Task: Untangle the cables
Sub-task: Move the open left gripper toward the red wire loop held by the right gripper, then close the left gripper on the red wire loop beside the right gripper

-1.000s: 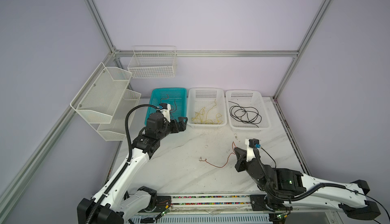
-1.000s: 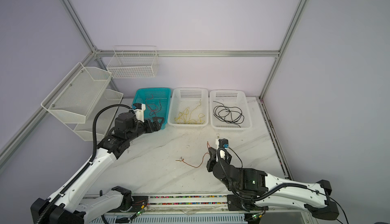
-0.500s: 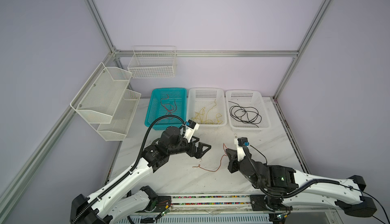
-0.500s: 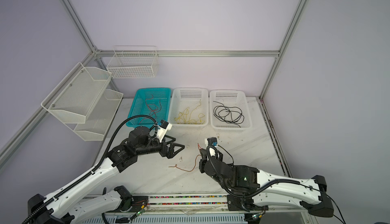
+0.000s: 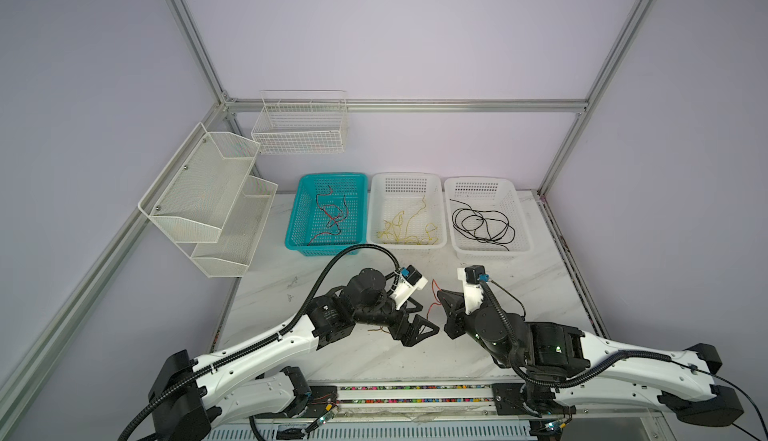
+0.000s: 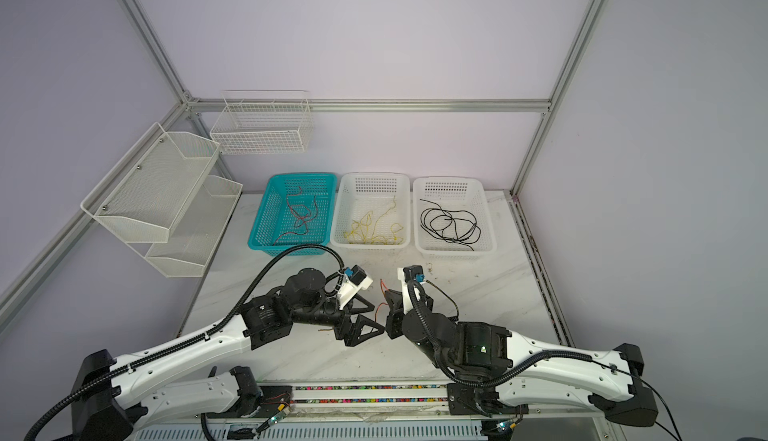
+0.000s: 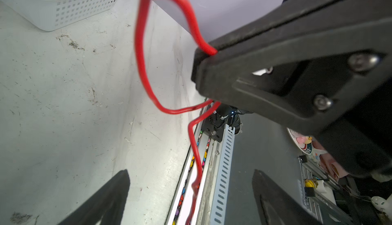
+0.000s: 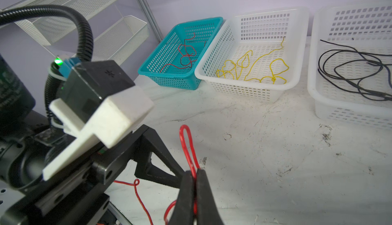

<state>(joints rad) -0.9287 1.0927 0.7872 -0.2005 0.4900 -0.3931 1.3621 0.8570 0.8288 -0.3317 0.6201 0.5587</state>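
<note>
A thin red cable (image 8: 186,143) is pinched in my right gripper (image 8: 193,174), which is shut on it high above the table's middle (image 5: 441,295). A loop of it stands up past the fingertips and the rest hangs down. My left gripper (image 7: 191,184) faces the right one at close range, open, with the hanging red cable (image 7: 196,149) running between its two fingers without touching them. In both top views the left gripper (image 5: 428,317) (image 6: 377,317) sits just left of the right gripper (image 6: 388,295). The cable's tail (image 8: 136,184) trails on the table under the left gripper.
Three baskets line the back of the table: a teal basket (image 5: 361,185) with red cables, a white basket (image 5: 440,193) with yellow cables, and another white basket (image 5: 515,206) with black cables. Wire shelves (image 5: 208,202) hang on the left wall. The table's front rail (image 5: 415,389) lies near both arms.
The left arm swung from the teal basket down to the table's middle, up to the right gripper. The right gripper carried the red cable left and lifted it. The left jaws narrowed slightly.
</note>
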